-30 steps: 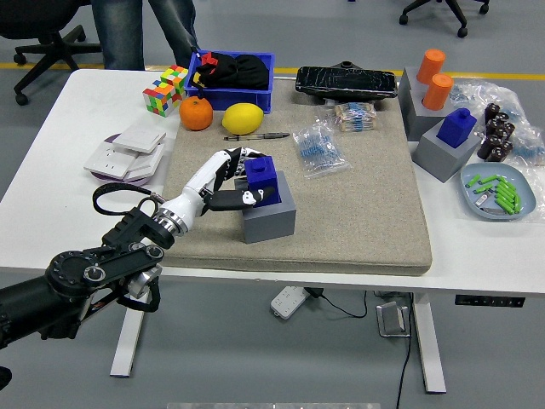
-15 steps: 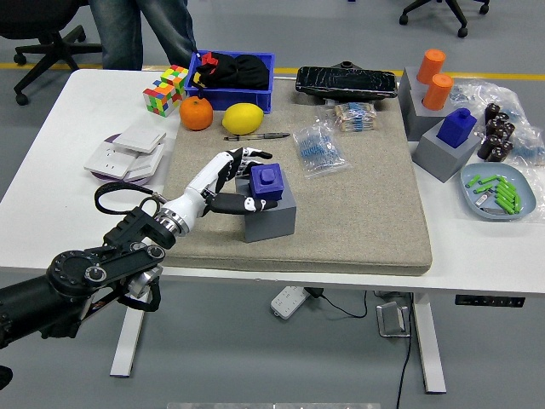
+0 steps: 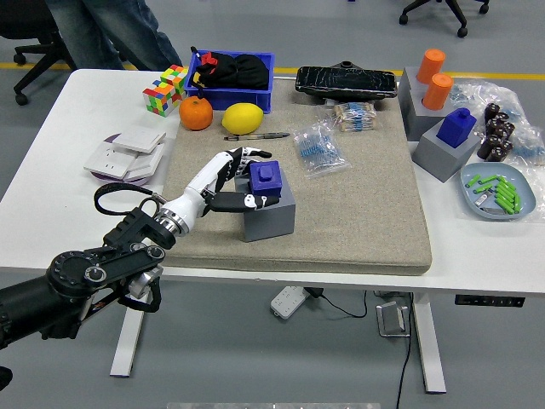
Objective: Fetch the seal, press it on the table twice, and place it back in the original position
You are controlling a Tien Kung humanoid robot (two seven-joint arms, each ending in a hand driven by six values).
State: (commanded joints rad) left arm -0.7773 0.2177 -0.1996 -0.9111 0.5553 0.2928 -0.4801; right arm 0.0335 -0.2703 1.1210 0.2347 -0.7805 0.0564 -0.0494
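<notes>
**Inspector:** Where was the seal?

**Assistant:** The blue seal (image 3: 265, 180) sat in the grey holder (image 3: 269, 215) on the beige mat (image 3: 358, 213), close to the middle of the white worktop (image 3: 60, 162).

**Inspector:** And the left hand (image 3: 228, 181)?

**Assistant:** It came in from eight o'clock. Its fingers (image 3: 252, 154) curved round the seal's far side and the thumb lay against the near side. Whether it was gripping the seal or only touching it, I could not tell.

**Inspector:** Other items noted?

**Assistant:** At eleven o'clock from the seal, an orange (image 3: 197, 112), a lemon (image 3: 243, 118) and a pen (image 3: 258, 136). At two o'clock, a second blue seal (image 3: 458, 124) stood in its own grey holder. A person's legs (image 3: 102, 34) showed beyond the far edge.
</notes>
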